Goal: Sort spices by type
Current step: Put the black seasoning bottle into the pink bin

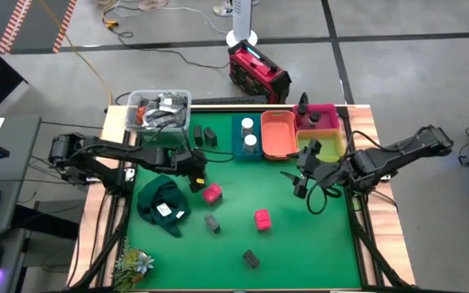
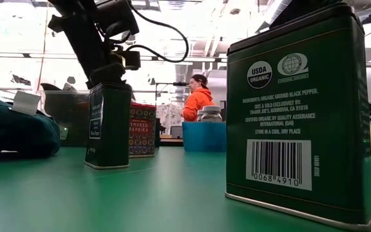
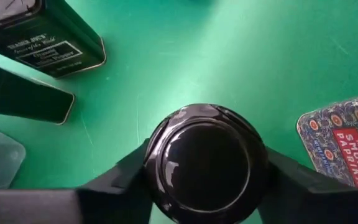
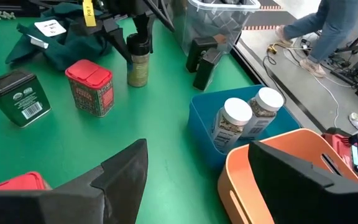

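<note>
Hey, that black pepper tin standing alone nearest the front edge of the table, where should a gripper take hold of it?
Probably best to come straight down and close on the two broad flat faces of the black pepper tin, just below its top. It stands upright, rectangular and flat-sided, with bare green mat all round it, so nothing blocks a vertical approach.
</note>
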{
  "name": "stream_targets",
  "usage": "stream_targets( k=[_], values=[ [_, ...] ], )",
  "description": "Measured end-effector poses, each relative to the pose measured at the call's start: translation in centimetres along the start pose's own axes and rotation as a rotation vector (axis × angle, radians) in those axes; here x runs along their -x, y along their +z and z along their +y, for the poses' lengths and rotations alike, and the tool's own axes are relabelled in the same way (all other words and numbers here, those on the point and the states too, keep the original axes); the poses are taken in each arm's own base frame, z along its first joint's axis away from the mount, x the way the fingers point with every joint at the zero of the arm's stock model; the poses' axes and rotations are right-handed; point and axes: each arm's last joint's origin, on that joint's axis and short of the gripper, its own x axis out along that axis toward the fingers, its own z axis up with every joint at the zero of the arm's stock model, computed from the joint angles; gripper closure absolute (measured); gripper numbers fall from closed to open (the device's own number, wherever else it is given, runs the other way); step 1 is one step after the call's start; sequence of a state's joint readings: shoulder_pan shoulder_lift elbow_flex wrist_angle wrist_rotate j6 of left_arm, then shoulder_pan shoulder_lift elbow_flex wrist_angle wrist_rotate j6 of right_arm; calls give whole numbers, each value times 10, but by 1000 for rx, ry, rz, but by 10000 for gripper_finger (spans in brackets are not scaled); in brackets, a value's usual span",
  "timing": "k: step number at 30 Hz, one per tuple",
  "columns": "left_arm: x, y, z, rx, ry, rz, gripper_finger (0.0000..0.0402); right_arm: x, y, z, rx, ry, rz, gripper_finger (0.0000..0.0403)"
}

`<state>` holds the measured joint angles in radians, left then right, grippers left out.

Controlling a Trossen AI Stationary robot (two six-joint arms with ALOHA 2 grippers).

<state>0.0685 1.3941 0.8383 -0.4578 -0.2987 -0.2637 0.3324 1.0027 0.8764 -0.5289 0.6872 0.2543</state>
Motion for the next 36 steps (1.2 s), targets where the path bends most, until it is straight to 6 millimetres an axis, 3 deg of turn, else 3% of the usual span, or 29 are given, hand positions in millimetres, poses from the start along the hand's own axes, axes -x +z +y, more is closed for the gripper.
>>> stream_targets(
  k=[6,15,24,31,36],
  values=[
    [5,13,2,-30,18,-57,209,0,0,0,0,0,1,97],
    [34,64,15,-61,-27,-205,198,-9,-14,-3,16,-68,24,97],
    [59,112,37,-46,-94,-386,197,-14,-15,-9,10,-101,34,97],
    [35,154,37,-96,-107,-379,197,-15,-14,-10,20,-109,34,97],
    [16,195,37,-152,-93,-380,197,-15,-14,-11,21,-113,32,97]
  ],
)
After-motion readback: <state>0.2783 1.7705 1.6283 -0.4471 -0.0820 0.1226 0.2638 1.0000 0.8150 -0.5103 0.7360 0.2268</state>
